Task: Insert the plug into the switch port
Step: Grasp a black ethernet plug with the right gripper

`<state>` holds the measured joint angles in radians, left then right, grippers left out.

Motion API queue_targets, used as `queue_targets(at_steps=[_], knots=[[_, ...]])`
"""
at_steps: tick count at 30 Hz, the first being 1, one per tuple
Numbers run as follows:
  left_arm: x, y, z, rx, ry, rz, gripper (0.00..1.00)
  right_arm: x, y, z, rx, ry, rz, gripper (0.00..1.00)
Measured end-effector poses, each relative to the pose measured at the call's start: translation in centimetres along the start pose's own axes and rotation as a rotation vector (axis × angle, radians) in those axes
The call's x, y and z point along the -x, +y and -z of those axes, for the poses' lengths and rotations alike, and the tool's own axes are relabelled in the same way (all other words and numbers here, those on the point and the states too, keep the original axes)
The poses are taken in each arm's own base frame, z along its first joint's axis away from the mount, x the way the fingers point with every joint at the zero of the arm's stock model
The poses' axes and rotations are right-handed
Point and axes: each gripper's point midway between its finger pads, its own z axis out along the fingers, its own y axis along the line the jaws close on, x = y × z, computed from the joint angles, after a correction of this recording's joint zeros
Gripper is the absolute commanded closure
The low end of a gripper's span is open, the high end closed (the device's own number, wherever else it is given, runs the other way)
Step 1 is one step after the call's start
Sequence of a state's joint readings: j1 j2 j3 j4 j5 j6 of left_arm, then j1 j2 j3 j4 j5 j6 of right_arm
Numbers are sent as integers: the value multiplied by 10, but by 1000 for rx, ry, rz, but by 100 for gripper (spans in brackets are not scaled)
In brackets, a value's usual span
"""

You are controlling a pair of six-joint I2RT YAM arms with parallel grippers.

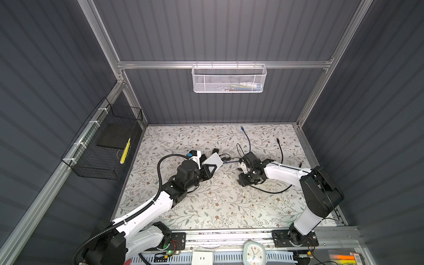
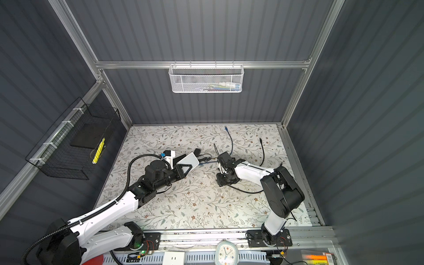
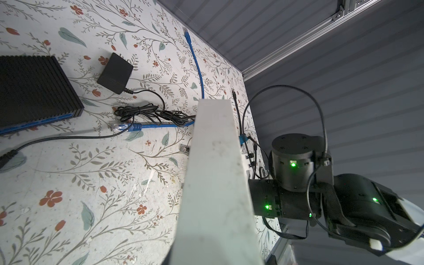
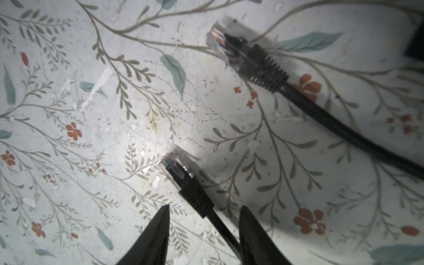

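Floral tabletop [image 1: 206, 206]: R gripper [image 4: 205, 207] open astride cable [image 4: 220, 227] of black plug [image 4: 180, 173], mid-right; L gripper [image 1: 208, 169] closed at centre, white slab [image 1: 213, 160] at its tip.

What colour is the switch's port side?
Blue, on an otherwise black ribbed switch. It shows best in the left wrist view.

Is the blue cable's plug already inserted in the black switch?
No: the blue plug lies on the table, apart from the switch.
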<state>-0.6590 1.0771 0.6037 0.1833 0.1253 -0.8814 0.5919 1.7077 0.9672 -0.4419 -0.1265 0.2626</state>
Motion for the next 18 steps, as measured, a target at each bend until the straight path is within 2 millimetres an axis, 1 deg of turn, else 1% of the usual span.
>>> queue_targets(at_steps=[6,11,18], knots=[[1,-1,1,-2,-5,-11,100,4,-1,-3,-9,-1,25,53],[2,-1,1,-3,-8,-11,100,5,-2,-4,-14,-2,45,61],[3,0,1,-2,-10,-10,100,6,-1,-5,-10,-6,70,64]])
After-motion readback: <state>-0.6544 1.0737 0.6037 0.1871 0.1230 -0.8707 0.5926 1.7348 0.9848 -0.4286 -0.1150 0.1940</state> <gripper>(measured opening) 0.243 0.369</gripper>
